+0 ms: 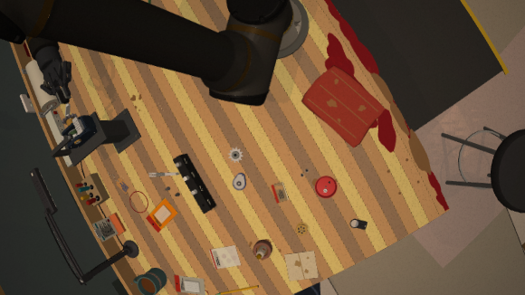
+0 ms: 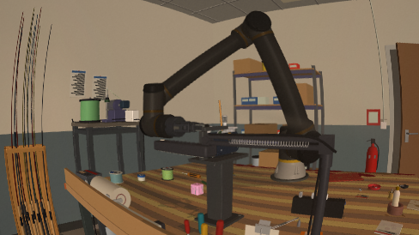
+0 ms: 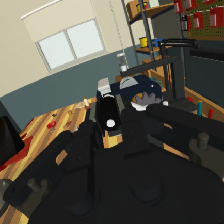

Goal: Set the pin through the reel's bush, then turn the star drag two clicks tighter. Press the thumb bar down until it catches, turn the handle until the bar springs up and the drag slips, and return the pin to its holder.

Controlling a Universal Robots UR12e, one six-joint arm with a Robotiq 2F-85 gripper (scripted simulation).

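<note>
My gripper (image 3: 109, 121) (image 1: 61, 92) (image 2: 205, 127) is level with the dark blue reel (image 3: 134, 91) (image 1: 79, 129) clamped on the black stand (image 1: 113, 131) (image 2: 220, 188) at the table's corner, and it is closed on the reel's black handle knob (image 3: 110, 113). The toothed star drag (image 3: 147, 99) sits just right of the knob. A white thumb bar (image 3: 104, 84) shows at the reel's top. The pin is not clearly visible. The black pin holder block (image 1: 194, 182) (image 2: 317, 207) lies on the table away from the reel.
A shelf unit (image 2: 277, 111) and a side table (image 2: 107, 128) stand behind the bench. A white roll (image 1: 38, 86) lies beside the gripper at the table edge. A red cloth (image 1: 342, 105), a red disc (image 1: 325, 186) and several small parts lie scattered over the striped top.
</note>
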